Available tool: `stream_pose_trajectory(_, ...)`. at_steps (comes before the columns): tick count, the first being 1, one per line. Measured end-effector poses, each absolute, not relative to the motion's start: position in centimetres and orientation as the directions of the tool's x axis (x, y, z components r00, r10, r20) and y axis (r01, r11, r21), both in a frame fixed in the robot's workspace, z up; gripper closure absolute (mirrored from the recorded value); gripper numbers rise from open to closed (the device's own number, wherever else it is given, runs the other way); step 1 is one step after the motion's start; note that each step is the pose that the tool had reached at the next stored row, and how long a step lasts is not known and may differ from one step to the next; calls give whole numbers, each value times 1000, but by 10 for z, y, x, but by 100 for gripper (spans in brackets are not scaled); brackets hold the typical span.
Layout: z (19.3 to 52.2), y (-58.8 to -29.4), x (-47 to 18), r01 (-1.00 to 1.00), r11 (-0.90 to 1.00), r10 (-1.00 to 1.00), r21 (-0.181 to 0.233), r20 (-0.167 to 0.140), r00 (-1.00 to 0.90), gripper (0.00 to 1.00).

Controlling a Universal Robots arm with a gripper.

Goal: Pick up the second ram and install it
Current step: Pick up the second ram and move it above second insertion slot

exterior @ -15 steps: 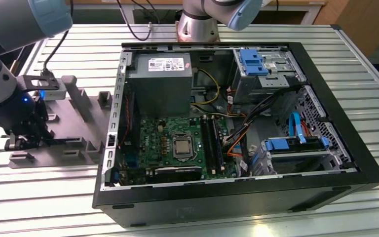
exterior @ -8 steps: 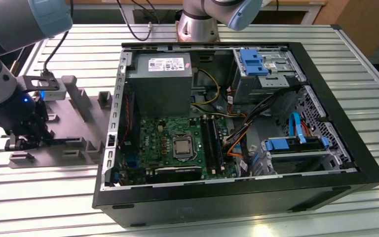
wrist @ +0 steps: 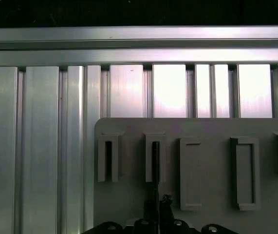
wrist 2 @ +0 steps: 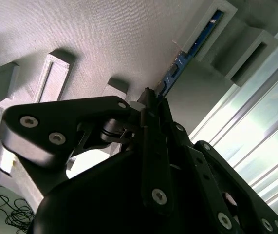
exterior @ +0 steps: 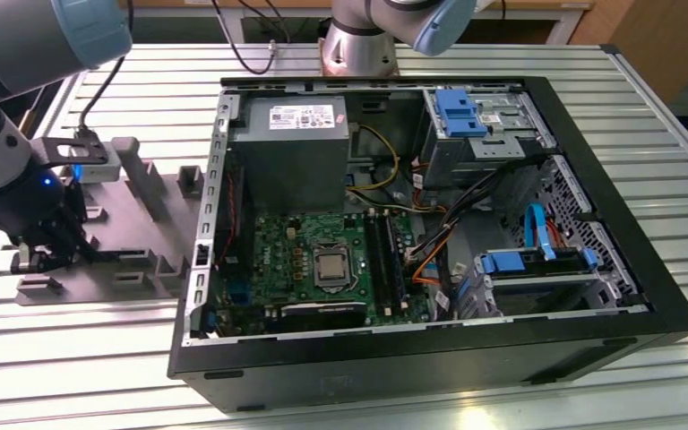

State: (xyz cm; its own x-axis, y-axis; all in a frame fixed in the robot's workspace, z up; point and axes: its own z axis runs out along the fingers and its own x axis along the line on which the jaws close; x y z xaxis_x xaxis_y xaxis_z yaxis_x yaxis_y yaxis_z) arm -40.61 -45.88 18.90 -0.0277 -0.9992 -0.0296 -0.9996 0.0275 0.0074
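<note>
Partly behind gripper, second ram.

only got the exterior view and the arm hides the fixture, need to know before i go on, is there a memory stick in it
observer: Yes. In the second wrist view a memory stick stands on edge in a slot of the grey fixture.
operator: how close is the gripper
observer: In the first wrist view the gripper sits at the stick's near end, in line with it. I can't tell if they touch.
operator: anything else loaded there
observer: The two wider pockets beside that slot look bare in the first wrist view.
</note>
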Motion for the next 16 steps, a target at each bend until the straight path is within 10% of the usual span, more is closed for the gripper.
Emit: stream_pose_trajectory(16,190,-459,-406,-1000,27,-999,8,-29,-28,86)
